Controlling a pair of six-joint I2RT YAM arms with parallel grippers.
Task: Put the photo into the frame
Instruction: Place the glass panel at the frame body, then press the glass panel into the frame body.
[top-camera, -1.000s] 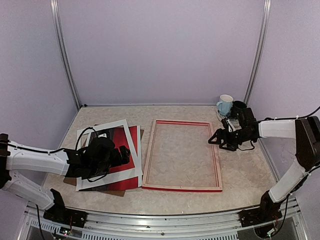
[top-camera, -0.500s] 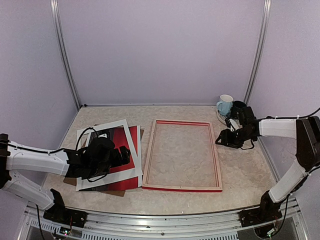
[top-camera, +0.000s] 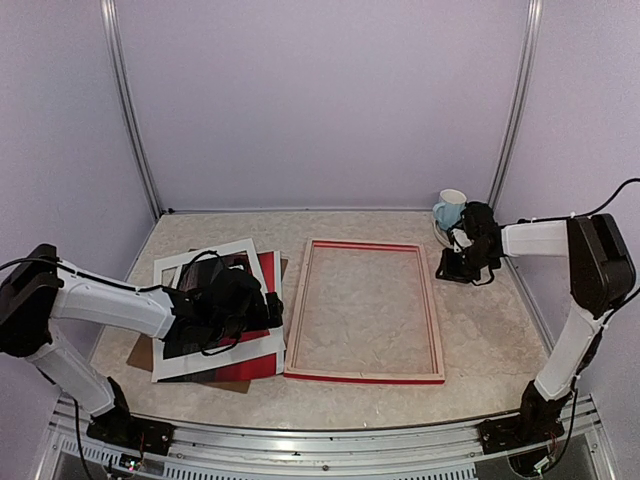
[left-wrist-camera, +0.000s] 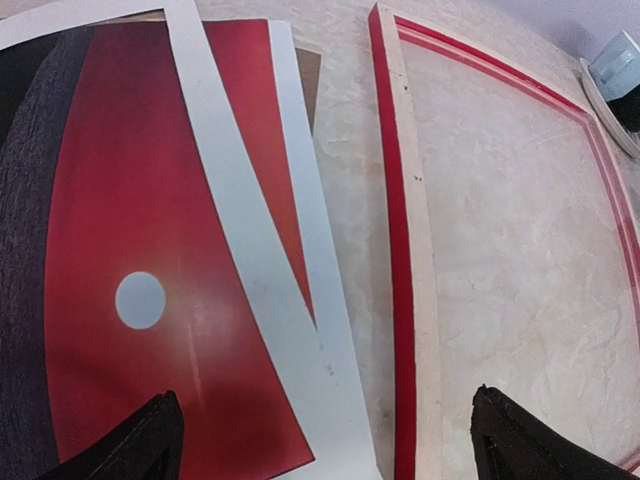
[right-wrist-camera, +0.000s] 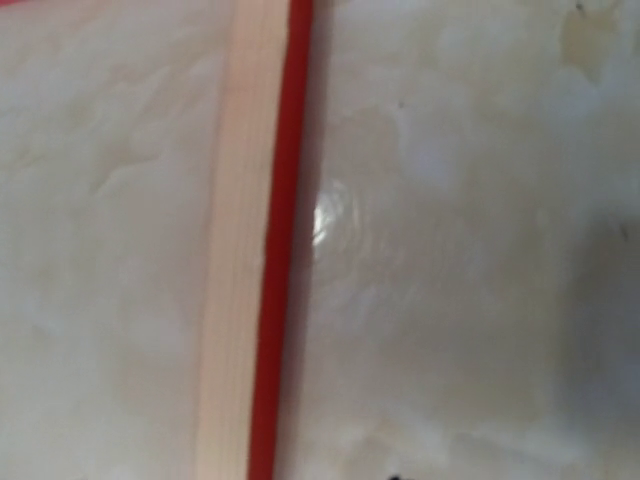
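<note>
On the left, my left pincer (left-wrist-camera: 325, 442) hangs low over the stack with its jaws spread wide, grasping nothing. Under it the photo (left-wrist-camera: 150, 200) lies flat, red sky and pale sun up, with the white mat (left-wrist-camera: 245, 250) askew across it and the brown backing board (top-camera: 140, 352) peeking out beneath. The stack sits just beside the left rail of the frame (left-wrist-camera: 400, 250), which lies flat and unfilled on the counter (top-camera: 480, 340).

As I read it, the step in hand is getting hold of the photo alone. To do it well I would come down at the photo's right edge, where red shows clear of the mat, and slide one finger under only that sheet (the mat overlaps so much that a careless pinch would take both). Then lift gently and keep the print level, since it looks thin and likely to bend.

Further right, my right pincer (top-camera: 452, 268) sits at the frame's far right rail, near the cup (top-camera: 450, 208). Its own camera shows only the blurred rail, so I cannot tell whether it is released or clenched.
</note>
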